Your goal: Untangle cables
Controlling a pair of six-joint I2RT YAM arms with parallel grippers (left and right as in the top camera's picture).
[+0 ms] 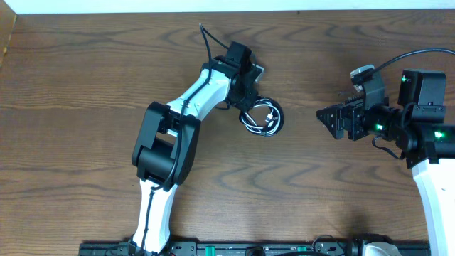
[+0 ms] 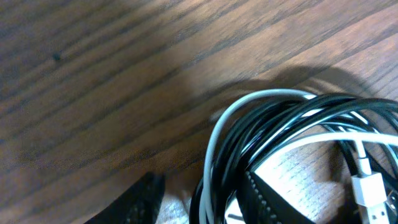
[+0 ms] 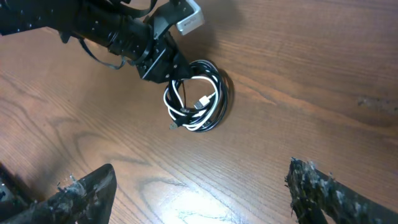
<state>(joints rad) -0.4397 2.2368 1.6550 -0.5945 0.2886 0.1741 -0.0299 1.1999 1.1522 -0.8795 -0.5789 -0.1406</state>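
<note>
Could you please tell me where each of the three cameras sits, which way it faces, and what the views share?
Overhead: fixed above the table, facing straight down; both arms show.
Left wrist: low over the table, facing the cable coil close up; its jaws show at bottom.
Right wrist: raised, angled down toward the cable coil; its jaws stand wide at the bottom corners.
Shared: all show the cable coil; overhead and right wrist also show the left arm.

Robotics lab bench, wood-grain table [image 1: 71, 107], white-and-black left arm [image 1: 186, 107], matching right arm [image 1: 432, 186]
</note>
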